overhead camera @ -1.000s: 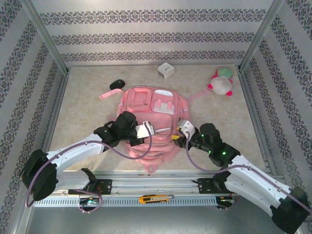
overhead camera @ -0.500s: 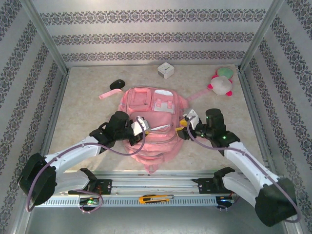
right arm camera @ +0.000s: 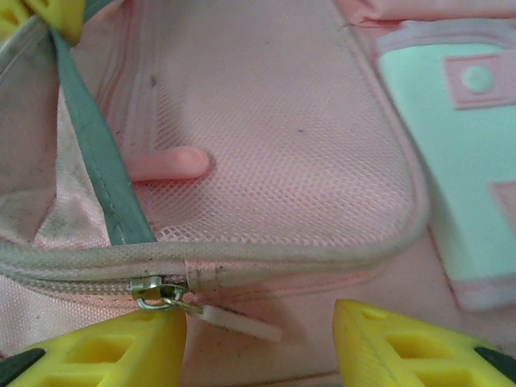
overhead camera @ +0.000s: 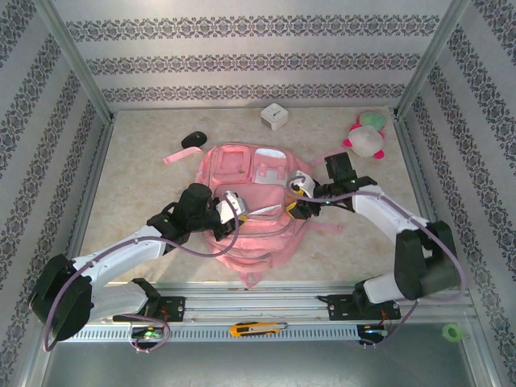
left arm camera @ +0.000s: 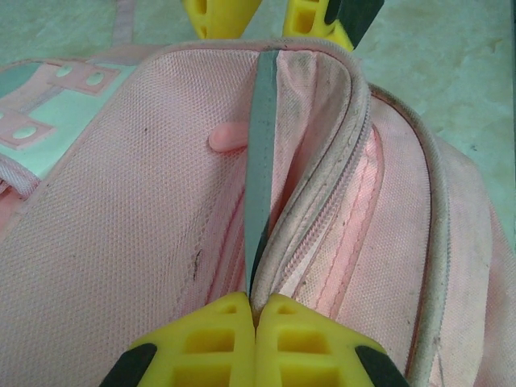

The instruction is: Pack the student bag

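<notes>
Left gripper [left arm camera: 255, 310]: yellow fingers pressed flat together, pinching the grey binding [left arm camera: 260, 161] at the lip of the opening. Student bag [overhead camera: 251, 238] lay flat mid-table, reaching toward the near edge. Right gripper [right arm camera: 258, 339]: fingers well apart, holding nothing, straddling the white zip pull [right arm camera: 235, 320], with the metal slider [right arm camera: 157, 292] just beside one finger.

Risks: the pull is small, flat and looked slick, so an off-centre close would likely miss it or catch the slider. The binding is thin woven tape; a hard zip tug could drag it out of the left pinch, and the limp fabric would bunch.

Bag: coarse pink weave, mesh pocket [right arm camera: 274, 137], soiled pale piping.
</notes>
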Controlling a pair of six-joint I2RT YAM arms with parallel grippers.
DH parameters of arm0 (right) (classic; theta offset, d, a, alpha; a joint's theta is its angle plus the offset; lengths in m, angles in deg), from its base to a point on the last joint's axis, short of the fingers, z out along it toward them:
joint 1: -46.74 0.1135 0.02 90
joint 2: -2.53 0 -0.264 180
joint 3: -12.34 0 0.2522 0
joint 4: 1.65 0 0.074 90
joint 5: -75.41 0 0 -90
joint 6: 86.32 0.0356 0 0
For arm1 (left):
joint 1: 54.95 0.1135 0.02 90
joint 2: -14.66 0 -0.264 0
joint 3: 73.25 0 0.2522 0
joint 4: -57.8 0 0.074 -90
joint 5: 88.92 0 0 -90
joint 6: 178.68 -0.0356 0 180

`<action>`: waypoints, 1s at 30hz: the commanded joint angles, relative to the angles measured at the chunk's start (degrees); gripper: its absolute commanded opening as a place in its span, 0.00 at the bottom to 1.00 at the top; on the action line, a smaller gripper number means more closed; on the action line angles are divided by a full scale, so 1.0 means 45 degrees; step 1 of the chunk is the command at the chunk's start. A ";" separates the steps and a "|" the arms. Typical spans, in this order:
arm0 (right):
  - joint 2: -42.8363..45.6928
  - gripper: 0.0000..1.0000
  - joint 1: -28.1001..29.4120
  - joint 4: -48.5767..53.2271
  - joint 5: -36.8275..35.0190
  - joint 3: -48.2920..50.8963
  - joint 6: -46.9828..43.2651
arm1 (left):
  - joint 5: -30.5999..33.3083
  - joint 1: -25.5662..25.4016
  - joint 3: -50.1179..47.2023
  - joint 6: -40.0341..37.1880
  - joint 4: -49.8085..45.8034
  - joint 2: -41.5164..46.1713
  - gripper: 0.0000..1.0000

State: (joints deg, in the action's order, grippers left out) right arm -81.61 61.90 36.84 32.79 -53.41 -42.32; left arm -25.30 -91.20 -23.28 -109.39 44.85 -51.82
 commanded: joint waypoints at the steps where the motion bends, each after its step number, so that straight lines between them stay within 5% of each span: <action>1: -0.0678 0.51 0.0235 0.2779 0.1208 -0.1001 -0.2814 | -0.0574 0.0113 0.0042 0.0130 0.1263 0.0354 0.00; 3: -0.0896 0.48 0.0332 0.2786 0.0881 -0.1174 -0.2821 | -0.0588 0.0125 0.0077 0.0129 0.1311 0.0290 0.00; 11: -0.0046 0.01 0.0346 0.2911 0.1541 -0.1112 -0.1354 | 0.0245 0.0125 0.0640 0.0540 0.0917 -0.0127 0.00; 21: 0.2387 0.00 0.1091 0.2641 0.1900 0.0042 0.1650 | 0.2727 0.0091 0.1586 0.1599 0.0281 -0.0337 0.00; 30: 0.2645 0.00 0.3328 0.1328 0.0589 -0.0382 0.7774 | 0.3160 -0.0782 0.2258 0.2395 0.0465 -0.1032 0.00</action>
State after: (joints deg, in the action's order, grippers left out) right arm -71.51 72.56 44.53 30.84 -54.10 -18.91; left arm -14.63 -92.99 -17.08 -102.63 40.70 -54.92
